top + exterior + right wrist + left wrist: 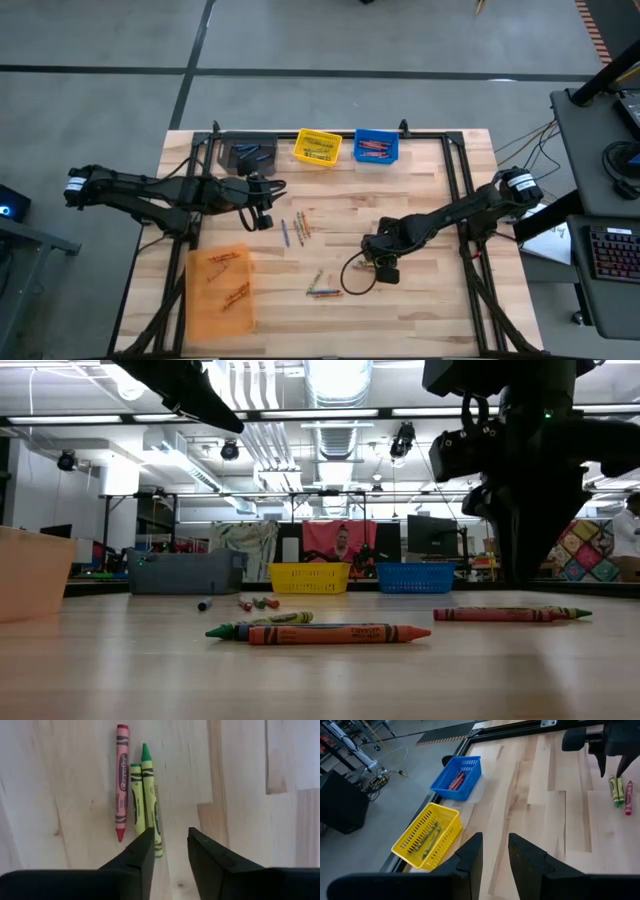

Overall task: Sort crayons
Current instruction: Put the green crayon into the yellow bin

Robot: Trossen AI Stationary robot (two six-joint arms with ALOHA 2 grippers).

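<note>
The right gripper (170, 852) hovers unclenched and empty just beside three crayons (136, 790) on the table (240, 780), and should centre over one green crayon (150, 795) alone, fingers straddling it crosswise before descending.

Paper-wrapped wax crayons (136, 795) lie on the matt, pale wooden table (250, 770) near slotted plastic bins (427, 836).
</note>
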